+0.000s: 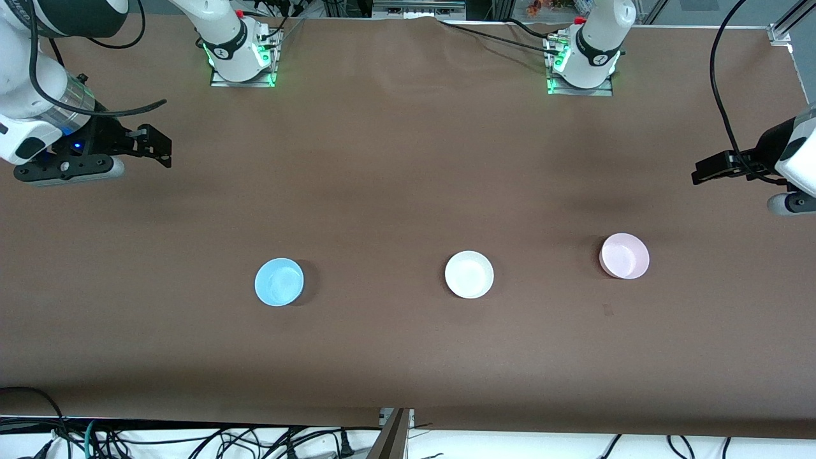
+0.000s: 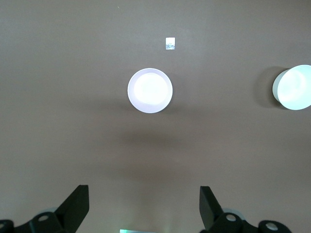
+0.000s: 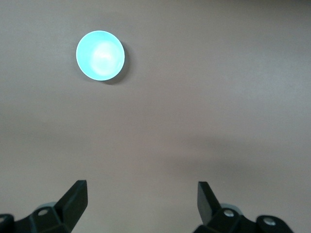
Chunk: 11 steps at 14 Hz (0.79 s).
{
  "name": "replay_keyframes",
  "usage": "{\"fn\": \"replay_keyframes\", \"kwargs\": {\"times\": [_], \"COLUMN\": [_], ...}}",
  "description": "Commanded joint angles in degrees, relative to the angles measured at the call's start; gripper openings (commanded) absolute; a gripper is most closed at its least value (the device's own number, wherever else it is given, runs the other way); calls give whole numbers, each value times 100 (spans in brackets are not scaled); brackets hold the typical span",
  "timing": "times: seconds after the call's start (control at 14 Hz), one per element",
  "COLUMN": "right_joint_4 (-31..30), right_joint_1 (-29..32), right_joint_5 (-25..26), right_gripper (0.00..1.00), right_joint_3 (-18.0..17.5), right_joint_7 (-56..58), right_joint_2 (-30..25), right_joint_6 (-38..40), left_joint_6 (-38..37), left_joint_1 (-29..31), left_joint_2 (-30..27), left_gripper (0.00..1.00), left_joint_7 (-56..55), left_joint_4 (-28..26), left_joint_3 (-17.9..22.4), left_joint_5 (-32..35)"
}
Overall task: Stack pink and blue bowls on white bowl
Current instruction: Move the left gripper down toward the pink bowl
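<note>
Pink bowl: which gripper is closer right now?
Left. The left gripper hangs open in the air at its own end of the table, next to the pink bowl. The right gripper, also open, waits at the right arm's end, past the blue bowl.

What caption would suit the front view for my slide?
Blue bowl, white bowl and pink bowl sit apart in a row; left gripper and right gripper wait open above the table ends.

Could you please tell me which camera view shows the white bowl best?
The front view: the white bowl sits whole and upright between the blue bowl and pink bowl. The left wrist view catches only part of it at the picture's edge. The right wrist view does not show it.
</note>
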<state>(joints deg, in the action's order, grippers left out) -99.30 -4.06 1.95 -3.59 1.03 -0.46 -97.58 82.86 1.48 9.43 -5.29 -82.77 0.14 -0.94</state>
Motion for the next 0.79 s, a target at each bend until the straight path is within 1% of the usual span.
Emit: {"fn": "replay_keyframes", "kwargs": {"times": [0.0, 0.36, 0.57, 0.71], "right_joint_4": [113, 113, 113, 113], "right_joint_1": [45, 54, 54, 54], "right_joint_5": [-90, -90, -90, -98], "right_gripper": [100, 100, 100, 100], "right_joint_3": [-10, -1, -1, -1], "right_joint_7": [-6, -6, -6, -6], "right_joint_2": [38, 46, 46, 46], "right_joint_6": [99, 99, 99, 99], "left_joint_6": [-147, -51, 343, 791], "left_joint_1": [10, 19, 176, 186], "left_joint_2": [76, 103, 602, 726], "left_gripper": [100, 100, 100, 100], "left_joint_7": [134, 116, 151, 151], "left_joint_4": [200, 139, -116, -361], "left_joint_3": [-5, 3, 100, 100], "left_joint_5": [138, 181, 94, 94]}}
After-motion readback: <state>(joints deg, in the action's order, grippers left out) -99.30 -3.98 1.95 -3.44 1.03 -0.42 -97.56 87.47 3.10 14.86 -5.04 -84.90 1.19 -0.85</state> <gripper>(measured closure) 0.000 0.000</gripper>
